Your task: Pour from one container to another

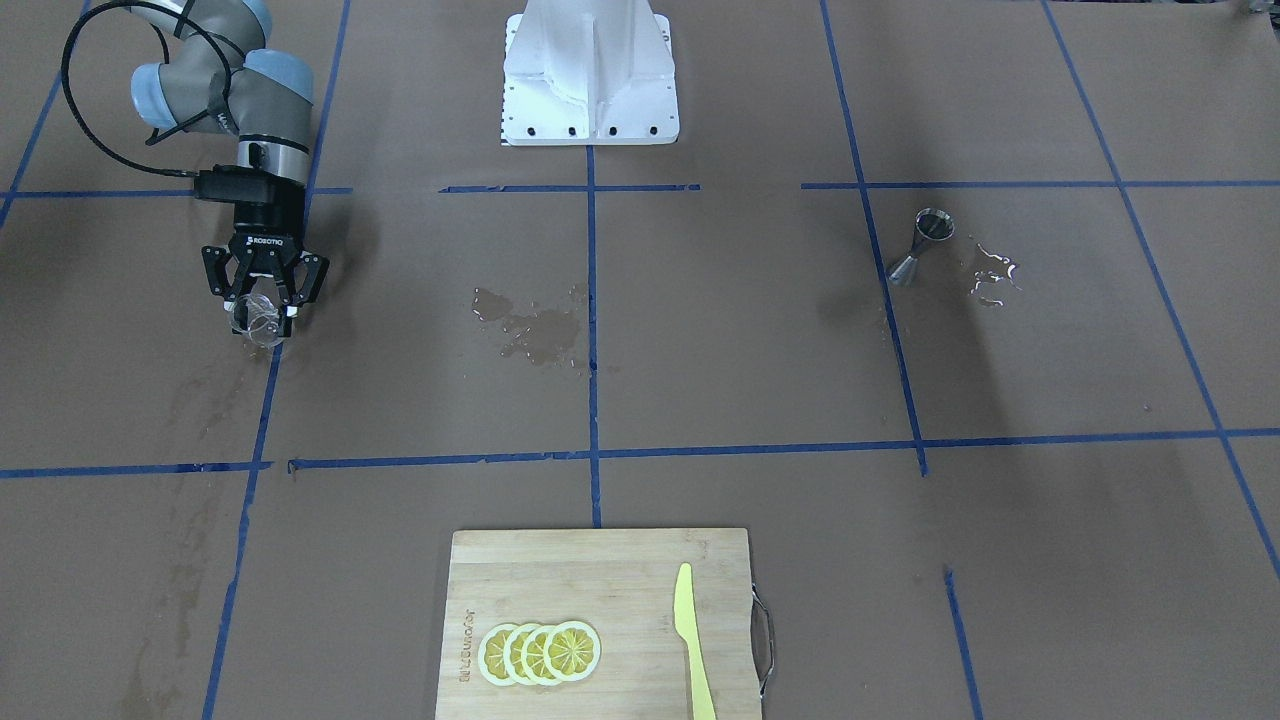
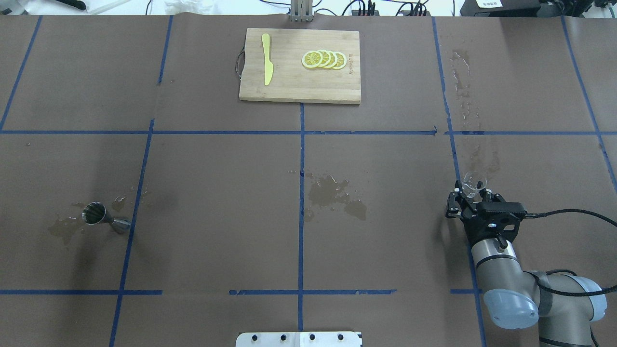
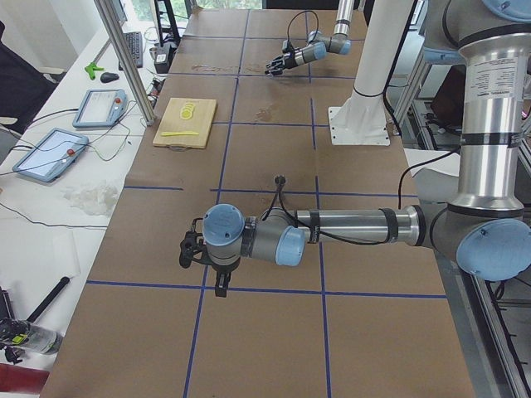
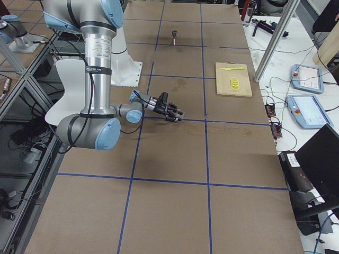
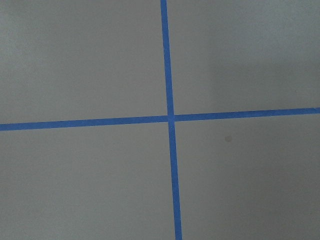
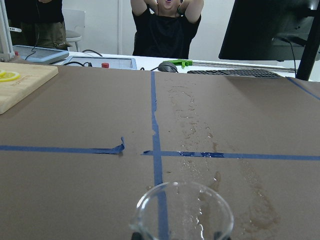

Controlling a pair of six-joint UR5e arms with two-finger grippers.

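Right gripper (image 1: 262,312): closed on the cup (image 1: 258,324); jaws are set at cup width, one on each side of the glass wall.
Cup: held rim-up at the robot's right side of the table (image 1: 750,350), by a blue tape line (image 1: 268,400). It is carried low; contact with the table cannot be told. Contents cannot be made out.
Left gripper (image 3: 189,249): seen only in the left side view, out over the table. It is open.
Jigger (image 1: 922,247): stood upright on the table at the robot's left, just beside a tape line and well apart from the cup.
Puddles (image 1: 992,272): small ones lie just beside the jigger. A larger wet patch (image 1: 530,328) is seen at table centre.
Board (image 1: 620,565): placed at the operators' edge, centre; lemon slices (image 1: 540,652) and a yellow knife (image 1: 692,640) are laid on it.
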